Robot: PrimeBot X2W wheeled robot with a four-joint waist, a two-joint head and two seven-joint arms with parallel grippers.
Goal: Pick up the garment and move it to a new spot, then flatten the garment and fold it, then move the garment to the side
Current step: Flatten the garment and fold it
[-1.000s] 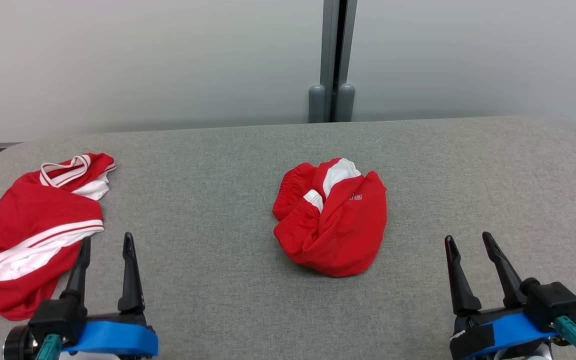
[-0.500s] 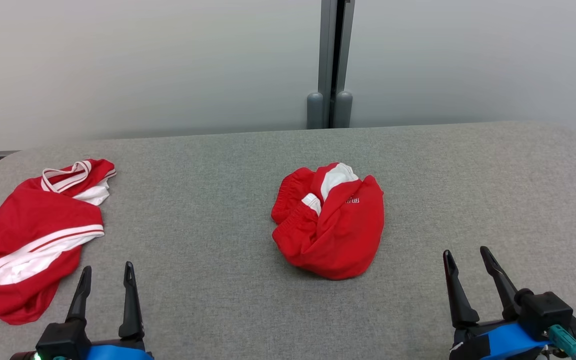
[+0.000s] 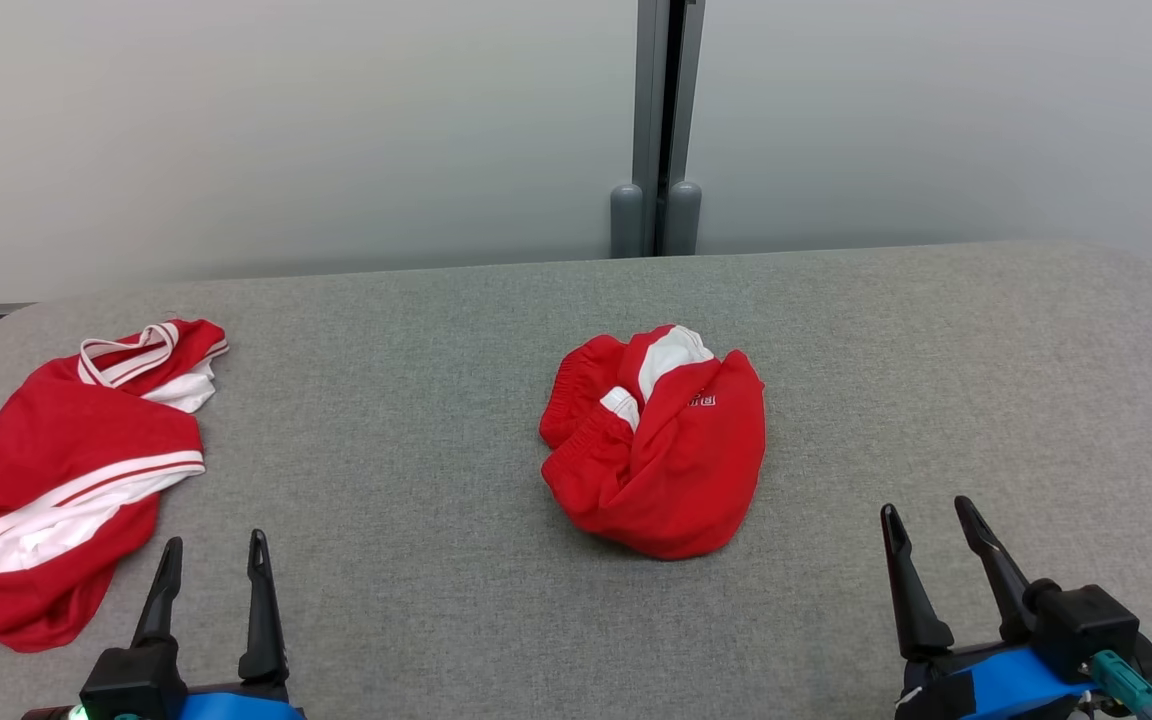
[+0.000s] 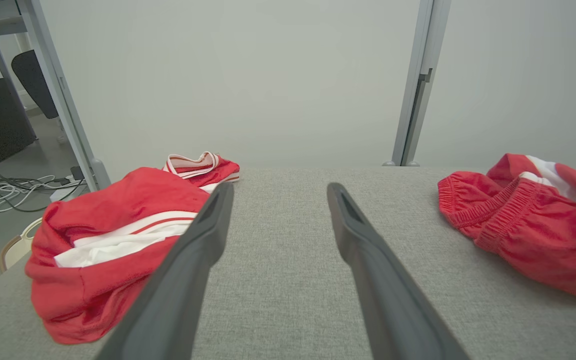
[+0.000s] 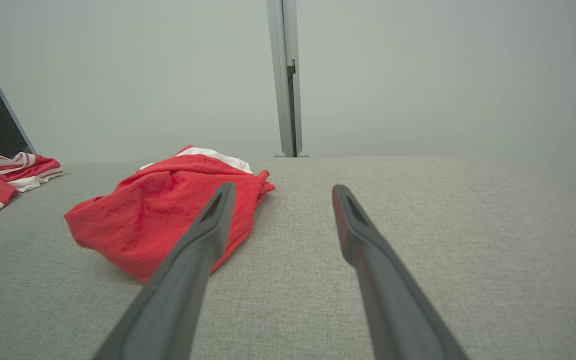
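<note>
The garment (image 3: 656, 440) is a crumpled red piece with white panels and an elastic waistband, lying bunched in the middle of the grey table (image 3: 416, 330). It also shows in the left wrist view at the right edge (image 4: 528, 215) and in the right wrist view left of centre (image 5: 168, 210). My left gripper (image 3: 215, 541) hovers open at the lower left, well left of the garment, with nothing between its fingers (image 4: 280, 186). At the lower right my right gripper (image 3: 926, 506) is open and empty too, right of the garment (image 5: 283, 186).
A second red garment with white stripes (image 3: 66, 470) lies spread at the table's left edge, just beyond my left gripper. A grey wall and a vertical metal post (image 3: 658, 120) stand behind the table. Bare grey table surface stretches to the right (image 3: 986, 350).
Both grippers have drawn back toward the bottom of the head view, the left more than the right, still open. The camera tilted slightly. The garments lie as before.
</note>
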